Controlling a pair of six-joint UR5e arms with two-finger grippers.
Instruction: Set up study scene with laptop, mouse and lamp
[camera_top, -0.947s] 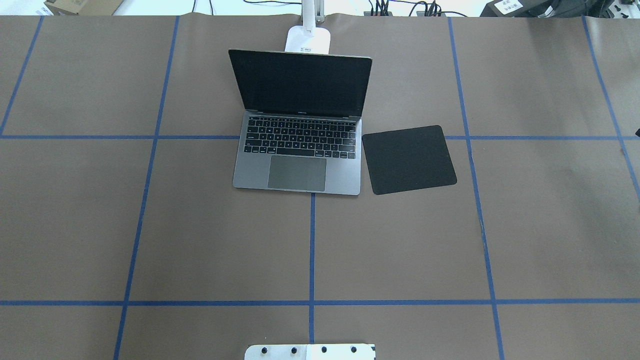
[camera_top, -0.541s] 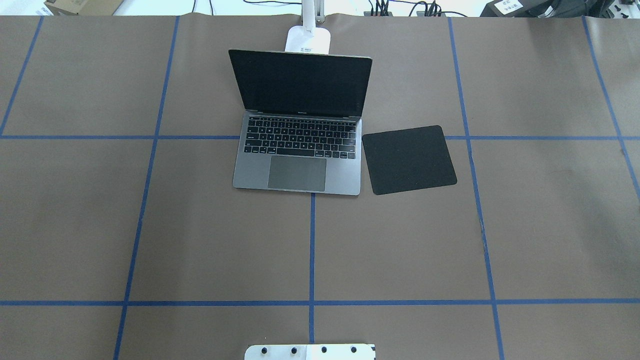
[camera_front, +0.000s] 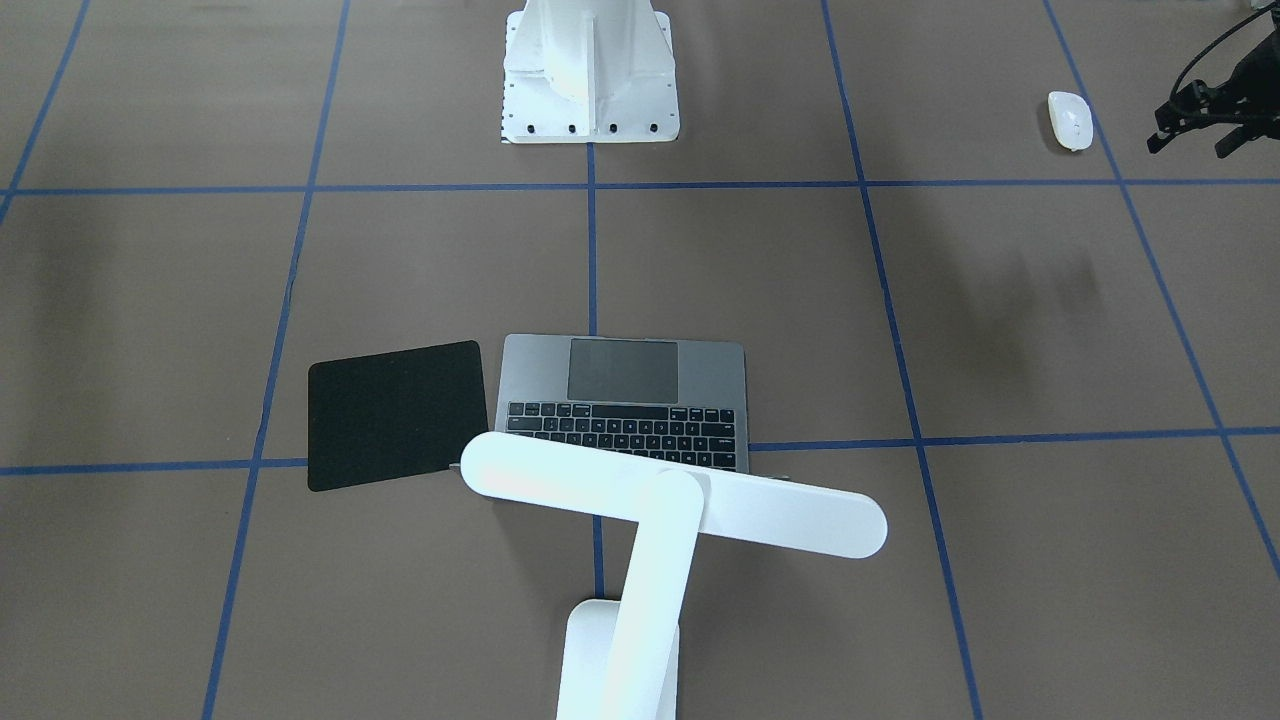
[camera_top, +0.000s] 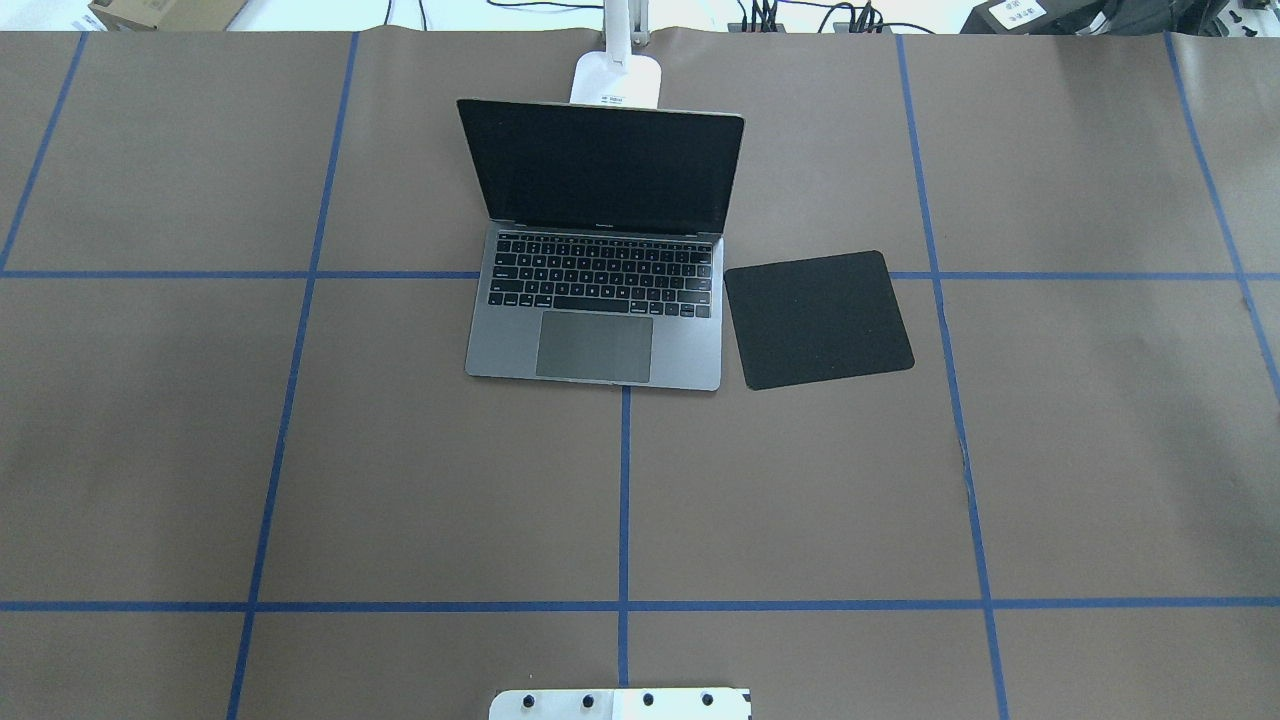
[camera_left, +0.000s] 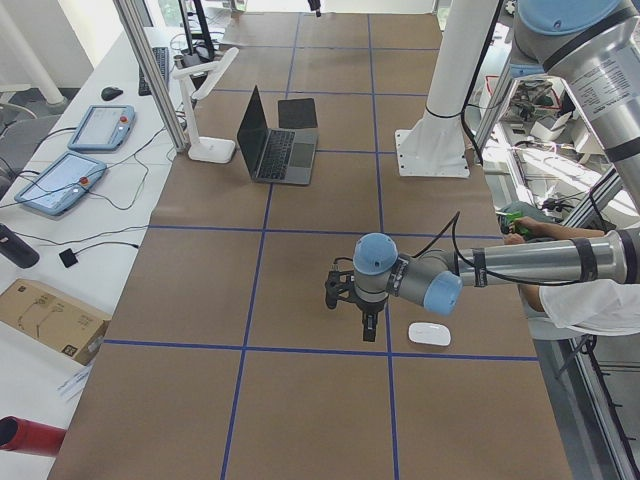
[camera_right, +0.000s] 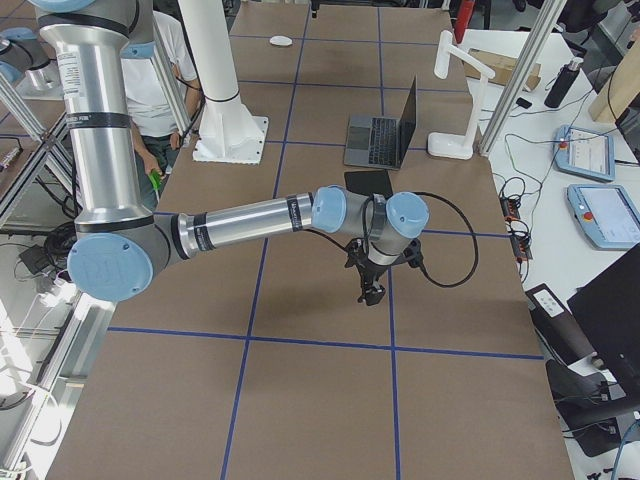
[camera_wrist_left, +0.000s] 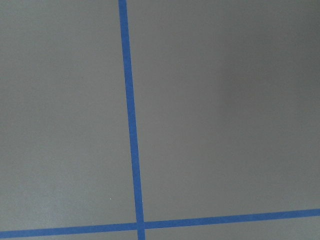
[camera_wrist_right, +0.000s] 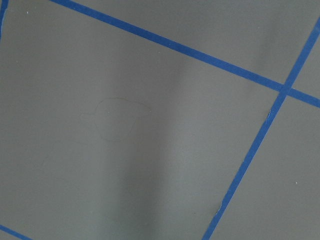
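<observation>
The grey laptop (camera_top: 600, 300) stands open at the table's far middle, screen dark. Behind it is the white lamp (camera_front: 670, 505), its light bar over the laptop's back edge; the overhead view shows only the lamp's base (camera_top: 617, 80). The small white mouse (camera_front: 1069, 120) lies far off on my left side of the table. My left gripper (camera_front: 1190, 145) hovers just beside the mouse (camera_left: 429, 334), dark and partly cut off, its fingers open. My right gripper (camera_right: 372, 293) hangs open over bare paper. Both wrist views show only brown paper and blue tape.
A thin black square pad (camera_top: 818, 320) lies flat right of the laptop. The white bolted pedestal (camera_front: 590, 80) stands at my base. A person's arm (camera_left: 580, 300) shows beside the table near the left arm. Control tablets (camera_left: 95, 125) lie past the table's far edge.
A small dark bit at the overhead view's right edge has gone out of sight. The laptop, the pad and the lamp's base have not moved.
</observation>
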